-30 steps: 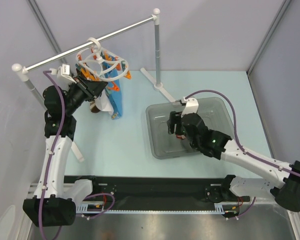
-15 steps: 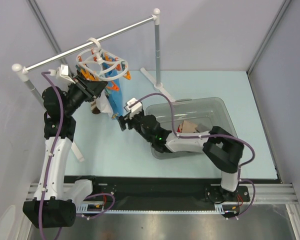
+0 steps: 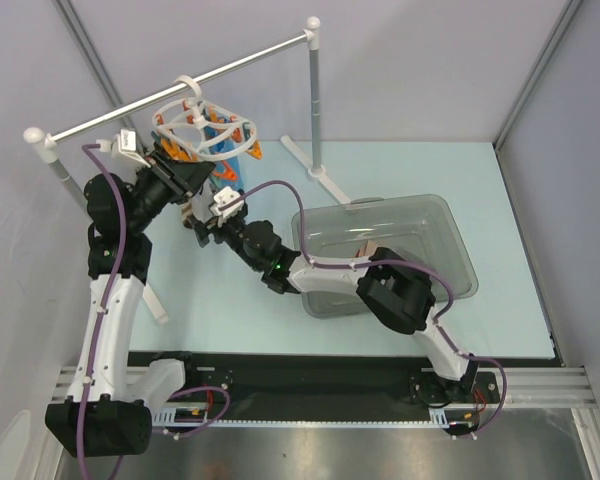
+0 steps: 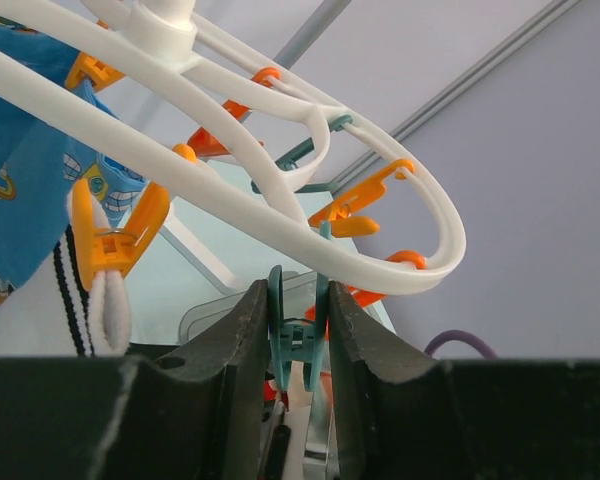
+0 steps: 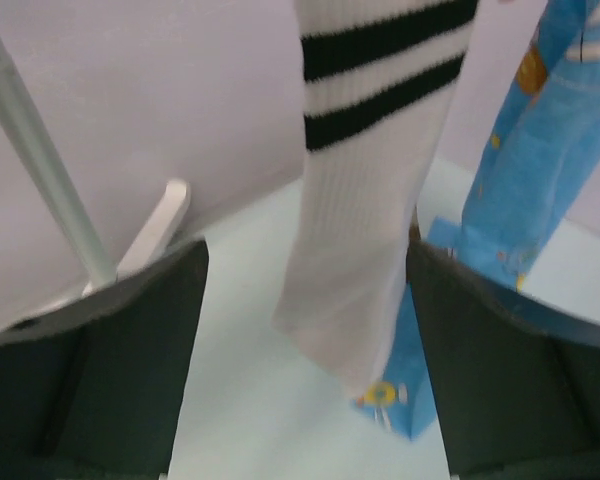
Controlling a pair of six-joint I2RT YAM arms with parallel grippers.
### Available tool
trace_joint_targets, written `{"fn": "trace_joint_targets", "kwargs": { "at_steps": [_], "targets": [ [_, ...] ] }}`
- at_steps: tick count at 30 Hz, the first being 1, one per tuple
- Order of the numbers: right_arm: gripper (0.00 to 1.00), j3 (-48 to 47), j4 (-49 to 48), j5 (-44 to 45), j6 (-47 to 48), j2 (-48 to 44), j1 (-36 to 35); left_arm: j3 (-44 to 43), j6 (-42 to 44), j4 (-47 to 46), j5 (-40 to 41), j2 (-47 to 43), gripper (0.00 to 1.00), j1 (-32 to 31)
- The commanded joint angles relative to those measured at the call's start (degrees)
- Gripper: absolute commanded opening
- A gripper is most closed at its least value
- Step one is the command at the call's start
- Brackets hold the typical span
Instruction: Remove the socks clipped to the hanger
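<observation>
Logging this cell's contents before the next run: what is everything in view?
White plastic ring hanger: one, white, on the rail.
White rail on posts: one, white, back left.
Orange plastic clips: several, orange, on the hanger.
Teal plastic clips: at least two, teal, at the hanger's rim.
White sock with black stripes: one, hanging below the hanger.
Blue printed cloth: one, blue, beside that sock.
Clear grey plastic bin: one, grey, right of centre.
Beige fabric piece: one, beige, inside the bin.
Left gripper: black, shut on a teal clip.
Right gripper: black, open around the sock.
</observation>
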State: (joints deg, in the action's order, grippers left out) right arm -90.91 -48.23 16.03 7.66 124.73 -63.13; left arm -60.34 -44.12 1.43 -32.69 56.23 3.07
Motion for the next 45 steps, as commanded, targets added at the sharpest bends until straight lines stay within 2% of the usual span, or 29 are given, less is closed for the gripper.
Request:
{"fn": "trace_joint_targets", "kwargs": {
  "at_steps": [1, 5, 7, 8, 9, 10, 11, 12, 17, 22, 25, 27, 30, 37, 45],
  "targets": [
    [0.84, -5.84, -0.12, 2.60, 1.92, 2.97, -0.24, -1.01, -1.15, -1.17, -0.80, -1.47, 0.31, -0.61],
    [0.79, -13.22, 2.87, 9.43, 4.20, 6.31, -0.41, -0.66, -1.41, -1.17, -0.80, -1.65, 0.31, -0.87],
    [0.58, -13.67, 2.88, 10.51, 5.25, 6.41, -0.32, -0.83, -1.58, -1.17, -1.15, -1.56, 0.32, -0.96],
    [0.49, -13.59, 3.31, 11.29, 5.78, 6.06, -0.24, -0.92, -1.58, -0.21, -1.32, -1.65, 0.36, -0.96],
    [0.30, -13.41, 4.01, 11.30, 5.70, 5.10, -0.32, -1.18, -1.06, 0.67, -1.33, -1.47, 0.39, -0.96],
    [0.24, -13.06, 6.11, 10.78, 5.44, 4.39, -0.32, -1.80, -0.36, 1.63, -1.33, -1.38, 0.44, -0.96],
    [0.17, -12.28, 6.56, 9.99, 4.83, 3.25, -0.32, -2.15, 0.25, 3.99, -1.15, -1.47, 0.53, -0.96],
    [0.00, -8.79, 5.78, 8.85, 4.38, 0.72, -0.32, -2.50, 1.30, 5.06, -0.54, -1.56, 0.55, -0.87],
    [0.00, 1.61, 2.79, 2.00, 1.13, -7.12, -0.41, -6.54, 4.74, 12.43, 0.60, -2.00, 0.65, -0.79],
    [0.00, 7.23, 5.86, -8.36, -3.17, -13.88, 0.73, -13.91, 12.03, 23.78, 2.54, -0.86, 0.68, 0.18],
    [0.00, 8.47, 6.92, -10.66, -5.02, -15.82, 1.34, -16.47, 14.32, 28.79, 2.72, -0.59, 0.70, 1.23],
    [0.00, 10.14, 6.57, -11.37, -5.99, -17.93, 1.96, -17.53, 15.73, 31.78, 4.02, -0.68, 0.78, 1.76],
    [0.00, 12.25, 6.65, -14.01, -8.88, -20.48, 3.19, -19.38, 17.40, 35.21, 6.48, -0.77, 0.79, 2.11],
    [0.00, 16.20, 5.43, -17.87, -14.51, -23.91, 7.23, -19.21, 17.05, 34.70, 6.41, -1.21, 0.77, 2.38],
    [0.00, 17.97, 3.76, -19.99, -19.87, -25.06, 12.15, -17.88, 13.36, 25.38, 1.49, -1.91, 0.74, 2.38]
  ]
}}
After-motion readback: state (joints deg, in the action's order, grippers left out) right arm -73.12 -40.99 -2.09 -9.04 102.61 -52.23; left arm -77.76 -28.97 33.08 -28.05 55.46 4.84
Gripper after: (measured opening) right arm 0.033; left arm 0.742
